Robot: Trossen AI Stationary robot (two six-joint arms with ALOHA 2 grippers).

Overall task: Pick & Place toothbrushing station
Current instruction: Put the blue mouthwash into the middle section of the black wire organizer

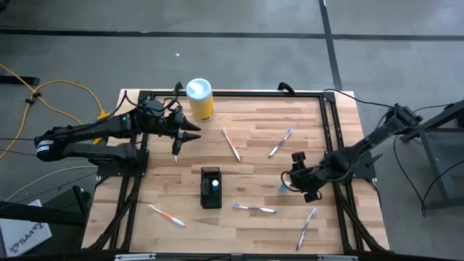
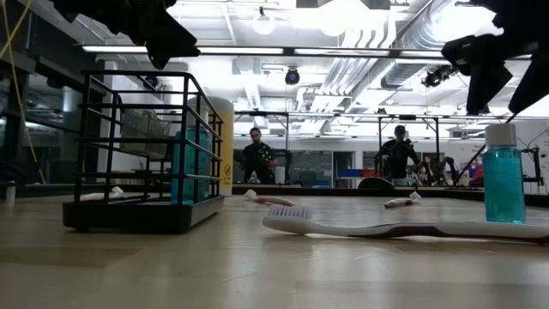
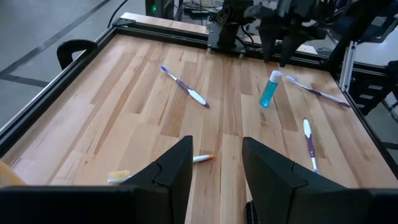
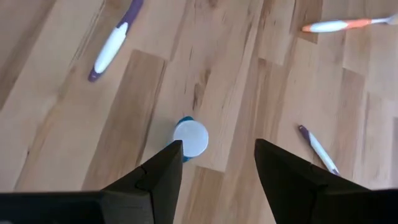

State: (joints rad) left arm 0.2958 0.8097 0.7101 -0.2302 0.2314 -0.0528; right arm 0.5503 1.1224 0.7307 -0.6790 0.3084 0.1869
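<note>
1. The right gripper hangs over the right side of the table, its two dark fingers spread apart with nothing between them.
2. Directly beneath it stands a small teal bottle with a white cap, upright on the wood; in the right wrist view the cap shows just beside one finger, not touched by it.
3. The left gripper is held above the table's back left part, fingers parted and empty, pointing across the boards toward the other arm.
4. The toothbrushing station, a black wire-sided rectangular holder, sits on the table near the middle, toward the front edge, between the two arms and apart from both grippers. The low view shows a teal item standing inside it.
5. A yellow canister with a white lid stands at the back edge, near the left gripper.
6. Several toothbrushes lie loose on the wood: an orange-handled toothbrush and a purple-handled toothbrush behind the station, others toward the front.
</note>
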